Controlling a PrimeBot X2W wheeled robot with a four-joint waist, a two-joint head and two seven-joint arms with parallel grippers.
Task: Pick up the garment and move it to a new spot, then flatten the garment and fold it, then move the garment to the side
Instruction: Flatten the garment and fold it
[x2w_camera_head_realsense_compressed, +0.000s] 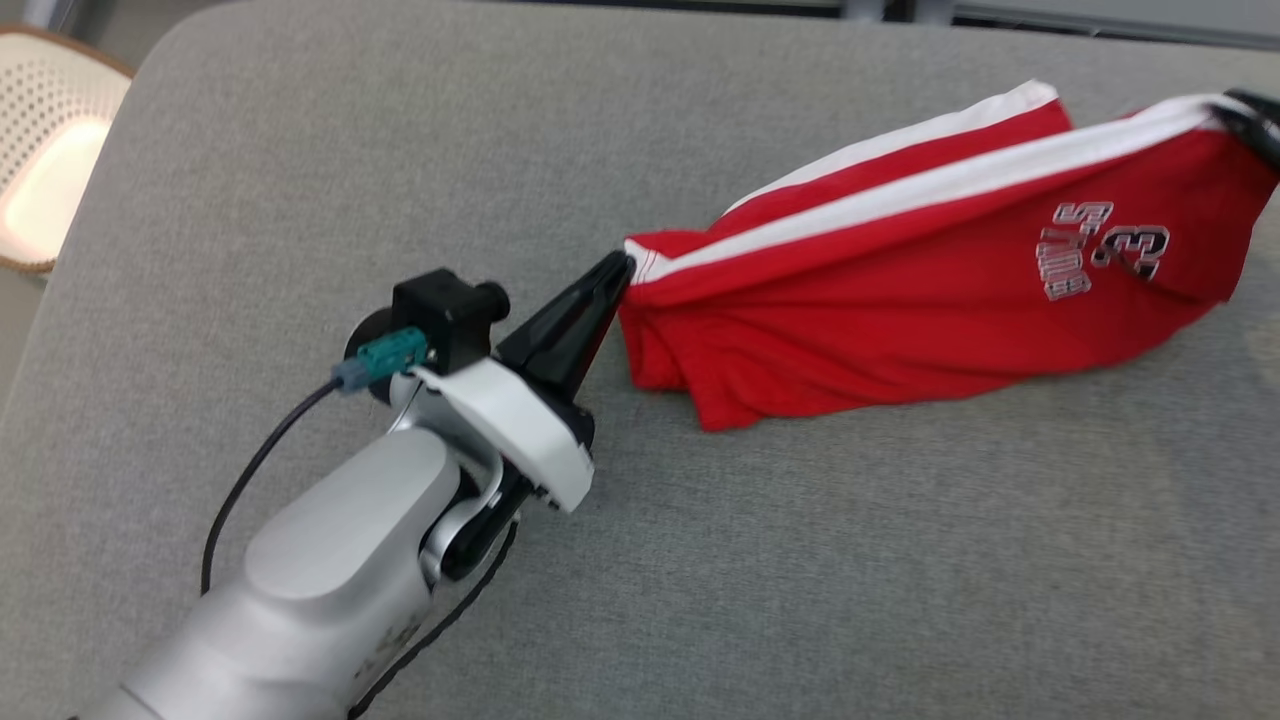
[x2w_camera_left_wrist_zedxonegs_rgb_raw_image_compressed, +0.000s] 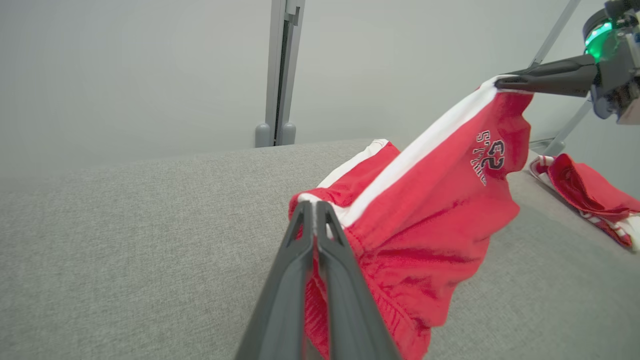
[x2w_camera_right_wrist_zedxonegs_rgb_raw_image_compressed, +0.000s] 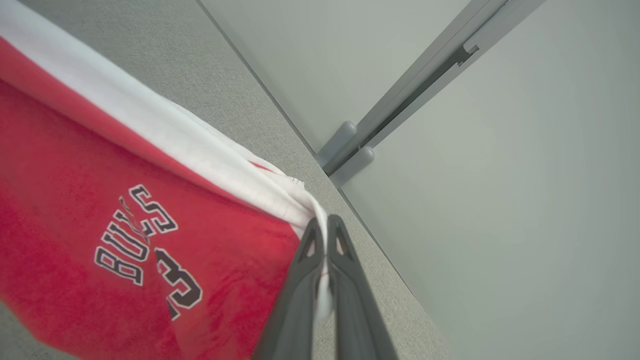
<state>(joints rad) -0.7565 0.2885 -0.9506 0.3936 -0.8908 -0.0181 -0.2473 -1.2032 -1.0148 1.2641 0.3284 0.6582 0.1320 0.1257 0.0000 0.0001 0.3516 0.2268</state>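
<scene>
The garment (x2w_camera_head_realsense_compressed: 900, 300) is a pair of red shorts with a white side stripe and a printed number. It hangs stretched between both grippers, and its lower edge sags onto the grey cushioned surface (x2w_camera_head_realsense_compressed: 300, 200). My left gripper (x2w_camera_head_realsense_compressed: 622, 265) is shut on the garment's near-left corner, seen close in the left wrist view (x2w_camera_left_wrist_zedxonegs_rgb_raw_image_compressed: 314, 207). At the top right edge of the head view, my right gripper (x2w_camera_head_realsense_compressed: 1235, 112) is shut on the other end of the white stripe. The right wrist view shows its fingers (x2w_camera_right_wrist_zedxonegs_rgb_raw_image_compressed: 345, 260) pinching that white band, with the garment (x2w_camera_right_wrist_zedxonegs_rgb_raw_image_compressed: 75, 190) hanging to the left.
A second red and white garment (x2w_camera_left_wrist_zedxonegs_rgb_raw_image_compressed: 585, 197) lies on the cushion beyond the held one. A pale perforated basket (x2w_camera_head_realsense_compressed: 50, 150) stands off the cushion's left edge. A grey wall with a metal post (x2w_camera_left_wrist_zedxonegs_rgb_raw_image_compressed: 280, 75) rises behind the surface.
</scene>
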